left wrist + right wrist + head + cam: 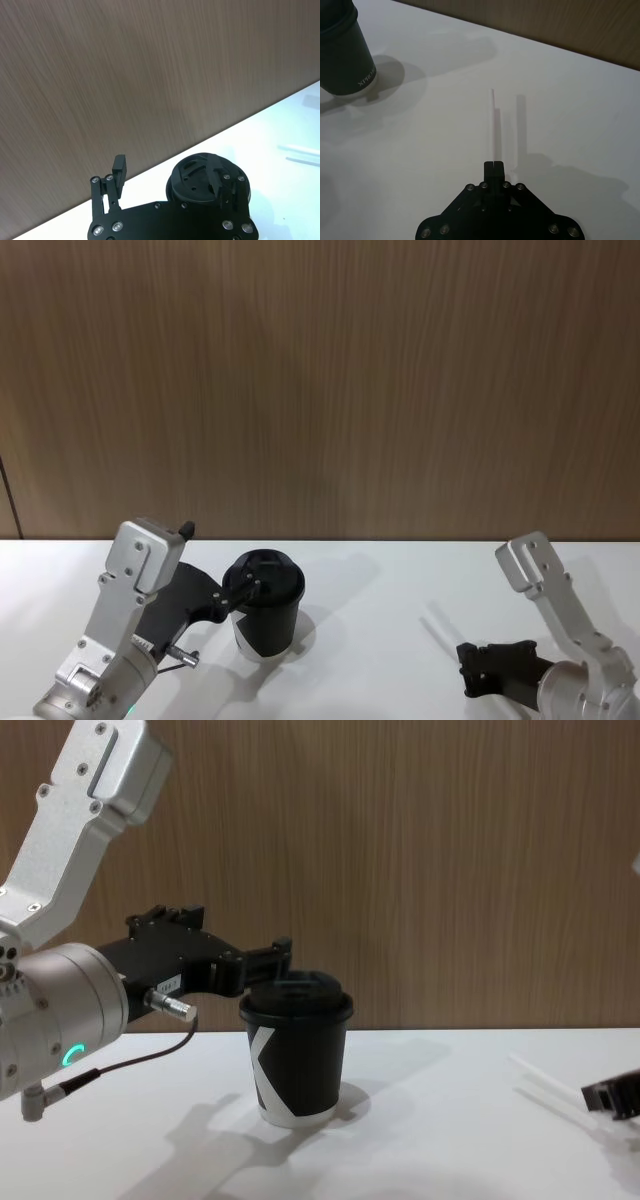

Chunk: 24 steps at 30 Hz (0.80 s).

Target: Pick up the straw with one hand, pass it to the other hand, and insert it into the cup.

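So the right gripper point(493, 165), lower right in the head view, is clamped on the end of the straw point(493, 125), holding it just off the table point(390, 650). The left gripper point(169, 172) hangs wide open over the cup point(295, 1060) at centre-left. My guess is it's waiting for the handoff.

It looks like a robot test lab: a plain white counter point(400, 570) against a wood-grain panel wall point(320, 380).

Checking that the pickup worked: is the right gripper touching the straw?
Touching. In the right wrist view the straw runs straight in between the shut fingers of the right gripper, which pinch its near end.
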### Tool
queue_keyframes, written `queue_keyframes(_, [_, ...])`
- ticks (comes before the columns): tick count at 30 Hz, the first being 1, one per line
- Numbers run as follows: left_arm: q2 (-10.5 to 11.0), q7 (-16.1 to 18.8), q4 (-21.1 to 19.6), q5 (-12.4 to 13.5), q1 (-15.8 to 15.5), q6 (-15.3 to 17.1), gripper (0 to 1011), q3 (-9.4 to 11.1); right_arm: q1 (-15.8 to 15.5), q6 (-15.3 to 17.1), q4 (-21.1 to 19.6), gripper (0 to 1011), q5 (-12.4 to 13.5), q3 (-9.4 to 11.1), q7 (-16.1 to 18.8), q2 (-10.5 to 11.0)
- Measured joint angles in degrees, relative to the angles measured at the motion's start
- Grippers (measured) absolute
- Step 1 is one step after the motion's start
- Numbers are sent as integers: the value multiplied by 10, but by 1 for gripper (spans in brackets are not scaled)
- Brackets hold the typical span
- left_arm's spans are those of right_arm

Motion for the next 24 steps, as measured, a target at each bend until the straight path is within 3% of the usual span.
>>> queue_keyframes(14, [0, 0, 0, 0, 0, 0, 1003, 0, -6, -18, -29, 0, 24, 34, 12, -9])
queue_keyframes(24, [0, 0, 0, 0, 0, 0, 1003, 0, -9, -47, -53, 0, 68, 75, 36, -22])
